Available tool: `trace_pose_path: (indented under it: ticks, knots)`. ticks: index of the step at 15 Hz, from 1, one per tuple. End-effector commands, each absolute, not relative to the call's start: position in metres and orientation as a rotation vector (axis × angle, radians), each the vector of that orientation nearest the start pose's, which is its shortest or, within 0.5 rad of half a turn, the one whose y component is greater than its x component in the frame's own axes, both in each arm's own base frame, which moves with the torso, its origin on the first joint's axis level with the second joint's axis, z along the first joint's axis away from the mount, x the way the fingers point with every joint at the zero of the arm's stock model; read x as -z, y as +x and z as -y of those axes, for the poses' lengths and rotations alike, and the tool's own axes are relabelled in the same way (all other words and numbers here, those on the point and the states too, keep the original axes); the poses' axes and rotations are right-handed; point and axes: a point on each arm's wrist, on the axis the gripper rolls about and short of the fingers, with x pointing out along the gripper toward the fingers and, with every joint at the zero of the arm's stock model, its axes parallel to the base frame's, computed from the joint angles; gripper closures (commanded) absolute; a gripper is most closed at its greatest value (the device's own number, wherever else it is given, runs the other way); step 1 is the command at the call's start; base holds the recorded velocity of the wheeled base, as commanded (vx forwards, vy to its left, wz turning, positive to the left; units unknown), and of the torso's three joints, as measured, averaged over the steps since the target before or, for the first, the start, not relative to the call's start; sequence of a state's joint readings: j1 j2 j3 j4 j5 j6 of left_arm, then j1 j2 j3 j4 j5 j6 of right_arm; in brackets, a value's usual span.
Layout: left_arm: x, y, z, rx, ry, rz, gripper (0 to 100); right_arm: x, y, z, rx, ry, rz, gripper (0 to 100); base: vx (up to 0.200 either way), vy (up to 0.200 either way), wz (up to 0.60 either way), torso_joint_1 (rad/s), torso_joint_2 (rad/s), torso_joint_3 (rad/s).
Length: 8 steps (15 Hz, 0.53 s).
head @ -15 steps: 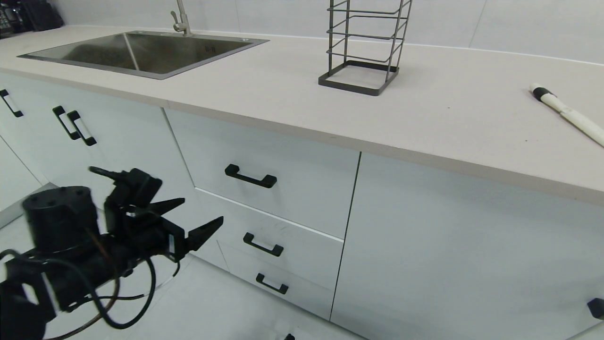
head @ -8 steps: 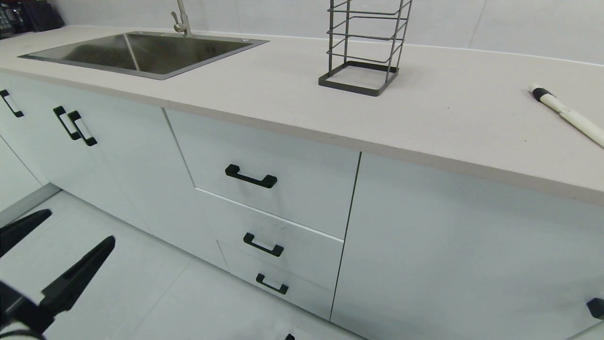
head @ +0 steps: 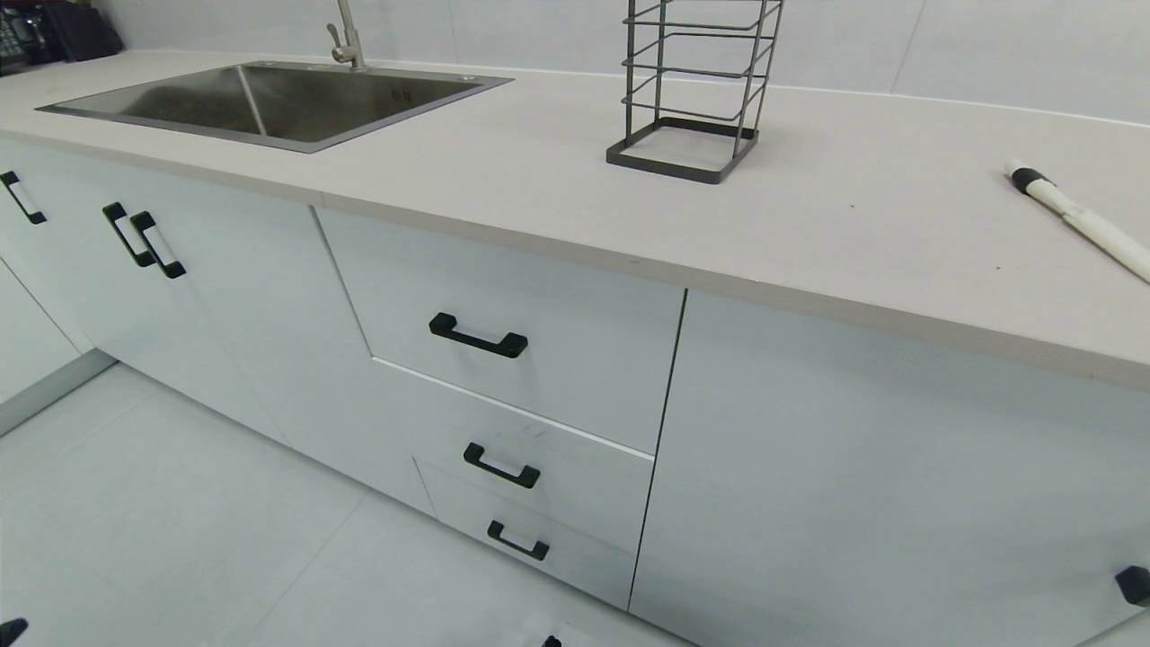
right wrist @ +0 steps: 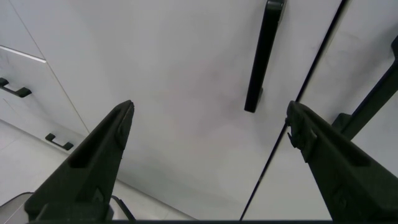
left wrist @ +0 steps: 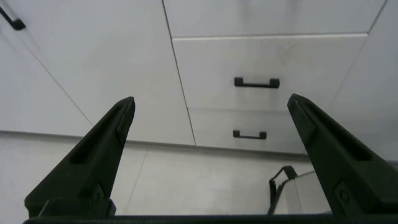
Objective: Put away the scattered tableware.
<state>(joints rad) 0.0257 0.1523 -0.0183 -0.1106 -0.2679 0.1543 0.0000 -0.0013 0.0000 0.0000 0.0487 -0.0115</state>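
The white utensil (head: 1078, 218) lies on the countertop (head: 809, 216) at 4 o'clock from the wire rack (head: 692, 90); its long axis runs 10-to-4, black-banded end at 10. My left gripper (left wrist: 211, 102) gapes wide and empty before a drawer handle (left wrist: 256, 82); my right gripper (right wrist: 208, 109) likewise before a door handle (right wrist: 264, 56).

I see 1 utensil (head: 1078, 217): long, white, black band near its far end, lying flat and angled on the counter (head: 503, 171), right side, cut off by the frame edge. Dark wire rack (head: 663, 169) stands upright, well apart to its left.
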Motion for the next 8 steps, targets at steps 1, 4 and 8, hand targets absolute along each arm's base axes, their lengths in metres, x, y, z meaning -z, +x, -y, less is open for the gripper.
trace_pose_path:
  ticks: [1, 4, 8]
  knots:
    - [-0.0824, -0.0223, 0.006, 0.248, 0.148, 0.065, 0, -0.0755, -0.0228, -0.0011, -0.049, -0.012, 0.0, 0, 0.0, 0.0, 0.0, 0.0, 0.0, 0.0]
    - [-0.0808, -0.0233, 0.0045, 0.187, 0.126, 0.063, 0, -0.0755, -0.0228, -0.0011, -0.049, -0.012, 0.0, 0, 0.0, 0.0, -0.6, 0.001, 0.0, 0.004]
    - [-0.0758, -0.0228, 0.0017, 0.066, 0.066, 0.005, 0, -0.0755, -0.0228, -0.0011, -0.048, -0.011, 0.0, 0, 0.0, 0.0, -0.3, 0.001, 0.0, 0.001]
